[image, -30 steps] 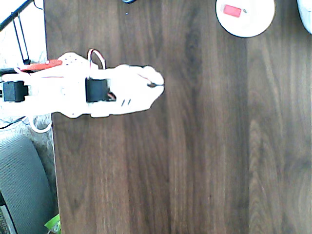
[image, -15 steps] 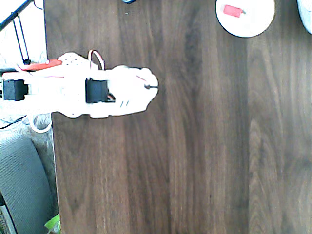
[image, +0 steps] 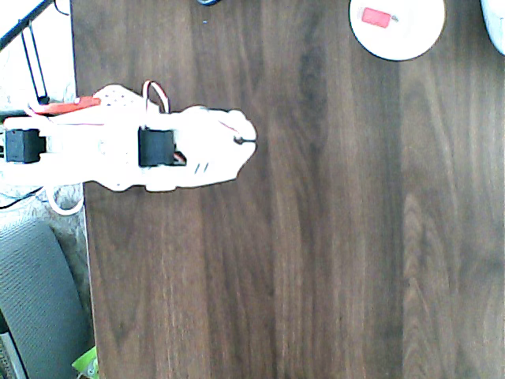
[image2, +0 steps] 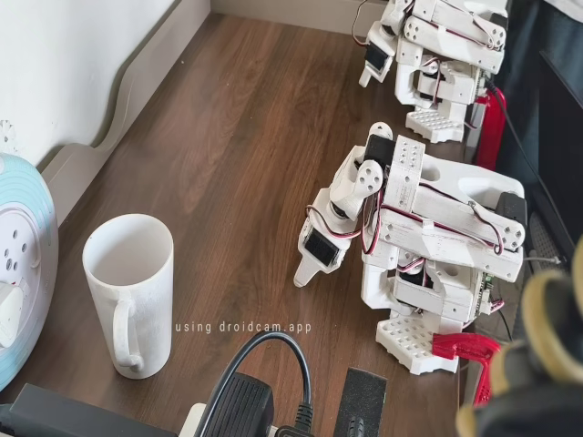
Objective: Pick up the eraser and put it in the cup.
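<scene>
The eraser (image: 376, 17), a small red-pink block, lies inside the cup (image: 398, 25), a white disc at the top right of the overhead view. The same cup (image2: 127, 289) stands as a white mug with a handle at the lower left of the fixed view, where its wall hides the inside. My white arm is folded back over its base. My gripper (image: 248, 140) sits right of the cup and points down at the wood in the fixed view (image2: 303, 273). Its fingers look shut with nothing between them.
A red clamp (image2: 458, 350) holds my base at the table edge. A round blue-and-white device (image2: 20, 264) stands beside the cup, with black plugs and cables (image2: 246, 401) in front. A white curved thing (image: 495, 24) shows at the overhead view's right edge.
My gripper tip has drawn back a little to the left over the last second. The eraser and cup have stayed put.
</scene>
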### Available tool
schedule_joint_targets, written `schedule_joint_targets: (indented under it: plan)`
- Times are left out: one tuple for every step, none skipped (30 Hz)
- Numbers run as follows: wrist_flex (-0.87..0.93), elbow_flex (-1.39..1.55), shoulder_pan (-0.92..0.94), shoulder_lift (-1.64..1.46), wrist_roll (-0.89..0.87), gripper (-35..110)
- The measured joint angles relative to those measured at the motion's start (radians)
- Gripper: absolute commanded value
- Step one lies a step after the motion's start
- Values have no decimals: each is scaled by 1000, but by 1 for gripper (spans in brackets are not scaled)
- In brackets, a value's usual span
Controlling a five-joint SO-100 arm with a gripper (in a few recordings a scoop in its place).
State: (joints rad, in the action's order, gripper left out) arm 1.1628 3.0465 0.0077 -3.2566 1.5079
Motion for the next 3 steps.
schedule_joint_targets:
  plan:
    - [0,0,0,0,0,3]
    - [0,0,0,0,0,3]
    - [0,0,0,0,0,3]
